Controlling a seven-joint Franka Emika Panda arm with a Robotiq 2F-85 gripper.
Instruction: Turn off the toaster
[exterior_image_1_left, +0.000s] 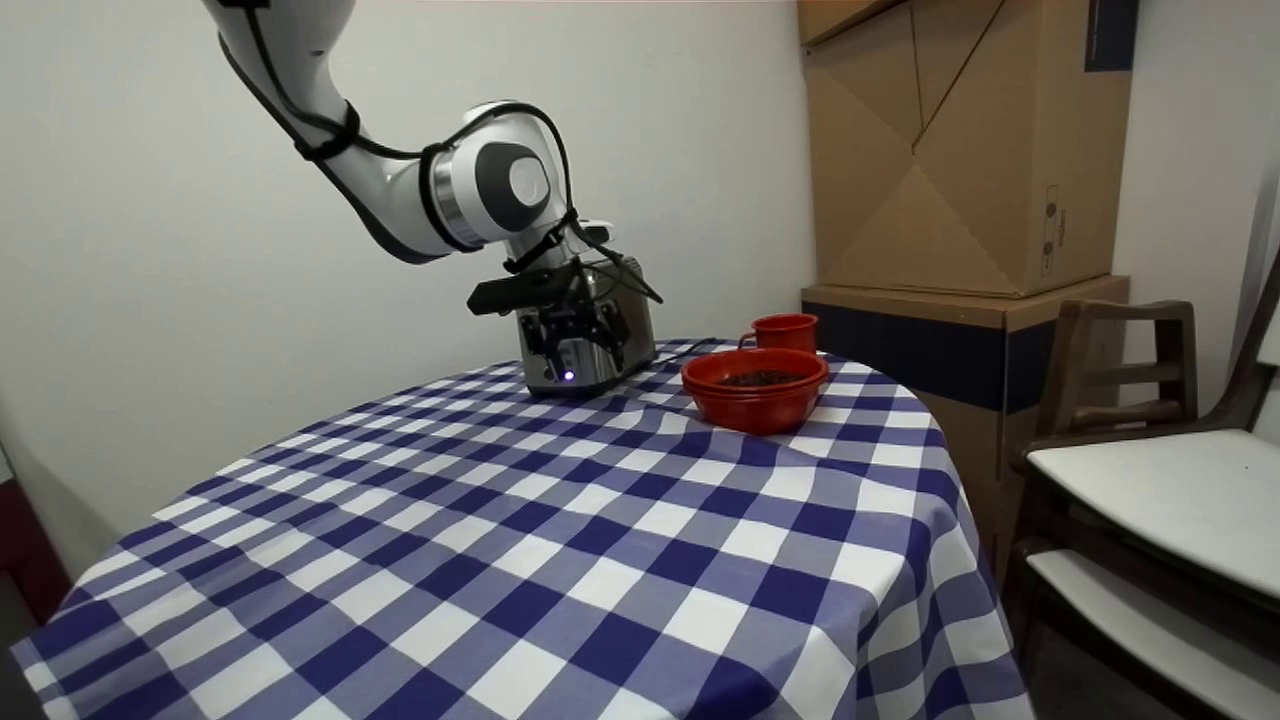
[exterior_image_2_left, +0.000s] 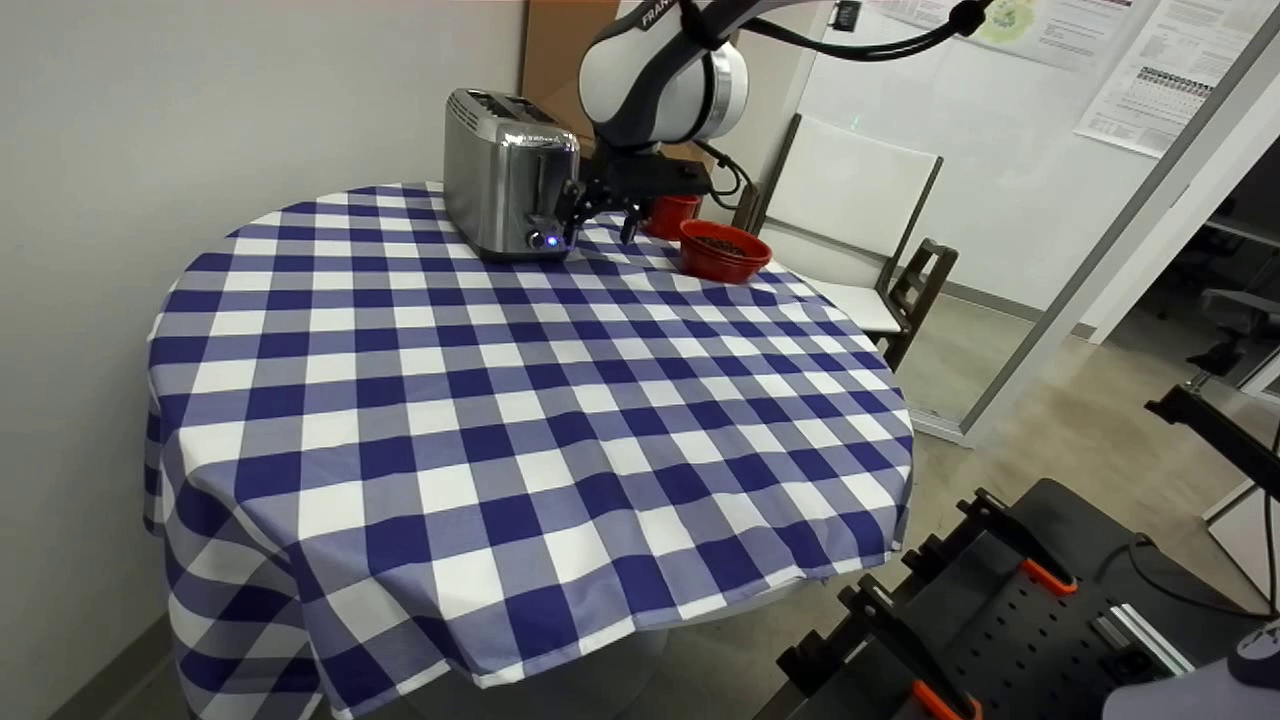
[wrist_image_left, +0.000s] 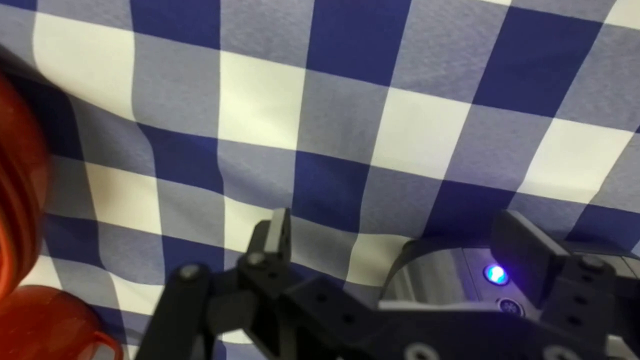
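Observation:
The silver toaster (exterior_image_2_left: 475, 180) stands upright on the checked tablecloth, with dark slots on top. It also shows in an exterior view (exterior_image_1_left: 636, 315), partly behind the gripper, and in the wrist view (wrist_image_left: 425, 280). On its end face a button (wrist_image_left: 496, 274) glows blue, with a darker button (wrist_image_left: 510, 306) beside it. The glow shows in both exterior views. My gripper (wrist_image_left: 395, 220) is open with nothing between its fingers. It hangs at the toaster's control end (exterior_image_2_left: 600, 215). In the wrist view the right finger overlaps the panel beside the lit button. I cannot tell whether it touches.
Red stacked bowls (exterior_image_1_left: 755, 405) with dark contents and a red mug (exterior_image_1_left: 787, 330) stand near the toaster. A wall is behind the toaster. Cardboard boxes (exterior_image_1_left: 960, 180) and chairs (exterior_image_1_left: 1150, 470) stand beyond the table edge. A dark cord (exterior_image_1_left: 690, 350) lies behind the toaster.

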